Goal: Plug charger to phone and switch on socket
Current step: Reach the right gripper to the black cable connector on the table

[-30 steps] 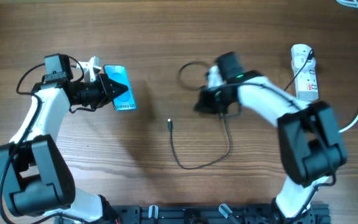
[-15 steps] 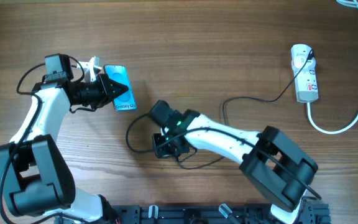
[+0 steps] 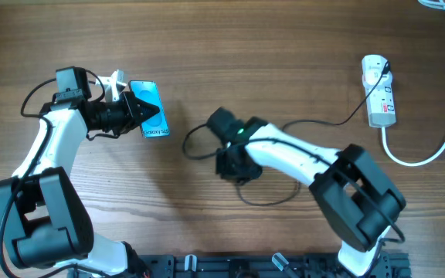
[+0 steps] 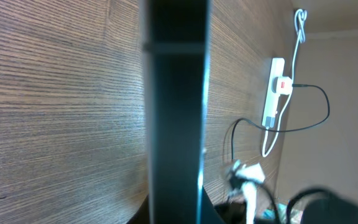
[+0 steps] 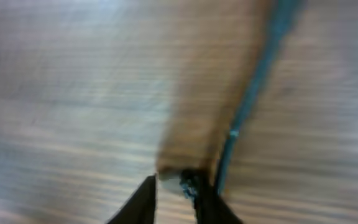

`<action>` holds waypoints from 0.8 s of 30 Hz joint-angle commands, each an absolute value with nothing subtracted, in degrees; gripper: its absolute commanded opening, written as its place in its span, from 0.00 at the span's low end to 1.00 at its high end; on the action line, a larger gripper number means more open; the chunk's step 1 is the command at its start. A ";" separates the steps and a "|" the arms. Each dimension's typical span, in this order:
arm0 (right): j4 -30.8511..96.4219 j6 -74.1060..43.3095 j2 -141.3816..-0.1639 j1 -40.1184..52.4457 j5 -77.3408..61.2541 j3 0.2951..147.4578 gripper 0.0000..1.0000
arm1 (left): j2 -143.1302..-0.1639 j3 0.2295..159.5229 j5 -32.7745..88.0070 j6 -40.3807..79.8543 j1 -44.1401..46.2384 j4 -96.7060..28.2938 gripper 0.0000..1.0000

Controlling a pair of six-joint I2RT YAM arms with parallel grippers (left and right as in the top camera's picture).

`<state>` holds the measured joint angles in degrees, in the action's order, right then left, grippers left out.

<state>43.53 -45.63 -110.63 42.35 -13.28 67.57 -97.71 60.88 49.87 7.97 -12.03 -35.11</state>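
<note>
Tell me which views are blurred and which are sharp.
Overhead: sharp, evenly lit, the phone clear. Left wrist: a dark unfocused bar covers the middle, the socket behind is clear. Right wrist: motion blur, the charger only a bluish streak.

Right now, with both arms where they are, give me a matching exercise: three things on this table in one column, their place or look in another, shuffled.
Things:
1. phone
2. socket
3. charger

Place or look:
A. thin and black, looping across mid-table
B. white with red marks, lying on the table's right side
C. gripped by the left fingers, blue-teal screen up

Pairs: 1-C, 2-B, 3-A.
</note>
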 commanded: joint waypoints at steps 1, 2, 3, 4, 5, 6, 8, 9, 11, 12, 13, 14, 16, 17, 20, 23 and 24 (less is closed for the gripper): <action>44.01 -40.97 -111.57 37.34 -9.13 67.05 0.27 | -97.21 60.86 52.01 6.66 -12.16 -34.89 0.04; 43.92 -40.53 -111.57 36.53 -9.69 67.07 0.28 | -97.21 60.86 52.01 6.66 -12.16 -34.89 0.04; 43.53 -39.81 -111.57 35.31 -11.40 67.07 0.30 | -97.21 60.86 52.01 6.66 -12.16 -34.89 0.04; 42.96 -38.46 -111.57 34.52 -13.85 67.07 0.31 | -97.21 60.86 52.01 6.66 -12.16 -34.89 0.04; 42.44 -37.12 -111.57 34.02 -16.47 67.11 0.34 | -97.21 60.86 52.01 6.66 -12.16 -34.89 0.04; 41.76 -33.76 -111.55 33.12 -22.37 67.48 0.37 | -97.21 60.86 52.01 6.66 -12.16 -34.89 0.04; 43.51 -23.07 -111.55 30.81 -34.61 69.97 0.38 | -97.21 60.86 52.01 6.63 -12.16 -34.92 0.04; 46.13 -22.46 -111.53 29.87 -35.42 71.50 0.38 | -97.21 60.86 52.01 6.66 -12.16 -34.92 0.04; 53.80 -22.20 -111.53 27.42 -32.16 75.85 0.38 | -97.21 60.86 52.01 6.66 -12.16 -34.92 0.04; 56.23 -22.02 -111.53 26.55 -29.50 77.38 0.40 | -97.21 60.86 52.01 6.66 -12.16 -34.92 0.04; 58.00 -22.09 -111.53 25.85 -26.48 78.56 0.45 | -97.21 60.86 52.01 6.66 -12.16 -34.92 0.04; 59.53 -22.52 -111.53 25.08 -22.90 79.42 0.54 | -97.21 60.86 52.01 6.66 -12.16 -34.92 0.04; 60.55 -23.27 -111.55 24.12 -19.00 79.50 0.73 | -97.21 60.86 51.99 6.63 -12.16 -34.92 0.04; 60.84 -24.03 -111.55 23.90 -17.37 79.40 0.76 | -97.21 60.86 51.99 6.63 -12.16 -34.89 0.04; 60.62 -25.76 -111.55 23.92 -13.50 78.50 0.79 | -97.21 60.86 51.18 6.63 -12.16 -34.89 0.04; 59.07 -25.69 -111.55 23.92 -13.10 77.38 0.95 | -97.21 60.86 50.94 6.63 -12.16 -34.89 0.04; 58.59 -25.69 -111.55 23.92 -13.13 77.23 1.00 | -97.21 60.86 50.92 6.63 -12.16 -34.89 0.04</action>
